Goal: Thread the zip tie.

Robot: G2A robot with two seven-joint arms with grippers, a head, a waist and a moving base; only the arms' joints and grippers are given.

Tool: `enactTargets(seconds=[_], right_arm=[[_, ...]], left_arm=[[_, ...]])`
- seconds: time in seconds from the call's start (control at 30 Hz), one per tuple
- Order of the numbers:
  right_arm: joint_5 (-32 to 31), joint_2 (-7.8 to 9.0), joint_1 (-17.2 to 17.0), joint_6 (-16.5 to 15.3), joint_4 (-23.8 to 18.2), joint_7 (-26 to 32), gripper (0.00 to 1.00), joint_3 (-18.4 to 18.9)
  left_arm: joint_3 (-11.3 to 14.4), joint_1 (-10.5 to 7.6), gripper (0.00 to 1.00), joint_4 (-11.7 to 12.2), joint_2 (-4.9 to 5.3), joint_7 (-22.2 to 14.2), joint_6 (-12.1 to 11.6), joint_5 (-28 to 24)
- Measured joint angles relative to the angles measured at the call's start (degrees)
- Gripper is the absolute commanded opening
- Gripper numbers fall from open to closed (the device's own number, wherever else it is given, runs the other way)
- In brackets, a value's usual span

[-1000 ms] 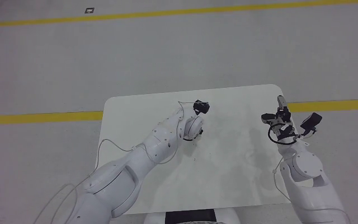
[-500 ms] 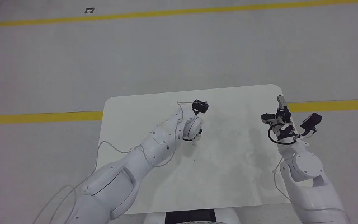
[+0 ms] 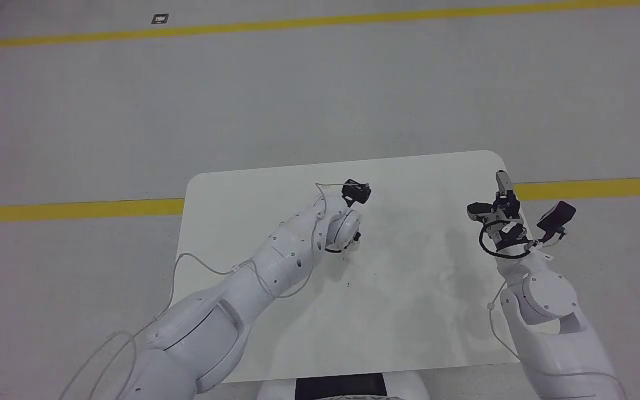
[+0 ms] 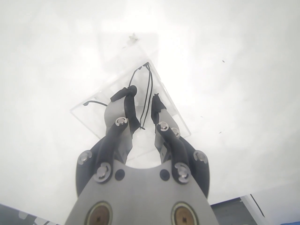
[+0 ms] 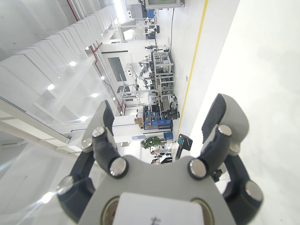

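Note:
A thin black zip tie point(image 4: 150, 80) lies bent into a narrow loop inside a clear flat tray point(image 4: 174, 120) on the white table point(image 3: 420, 300). My left gripper point(image 4: 143, 94) points down into the tray, open by a small gap, with the tie's strands running between its black-taped fingertips point(image 4: 129, 94). A second black strand point(image 4: 93, 102) sticks out beside one finger. In the top view the left gripper point(image 3: 350, 236) is left of the table's middle. My right gripper point(image 5: 161, 108) is open and holds nothing; it hangs at the table's right edge point(image 3: 503, 190).
Small dark specks point(image 4: 133, 38) lie on the table beyond the tray. The table's rounded edge is close to the right arm. A yellow line point(image 3: 90, 209) crosses the floor behind the table.
The left wrist has shifted slightly to the left over the table. The right arm has not moved.

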Motion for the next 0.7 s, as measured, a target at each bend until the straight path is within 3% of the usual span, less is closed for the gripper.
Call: enactTargets(seconds=[0.7], right_arm=[[0.00,0.00,0.00,0.00,0.00,0.00,1.00,0.00]], left_arm=[[0.14,0.03,0.13,-0.55,-0.14,0.24,1.02,1.46]])
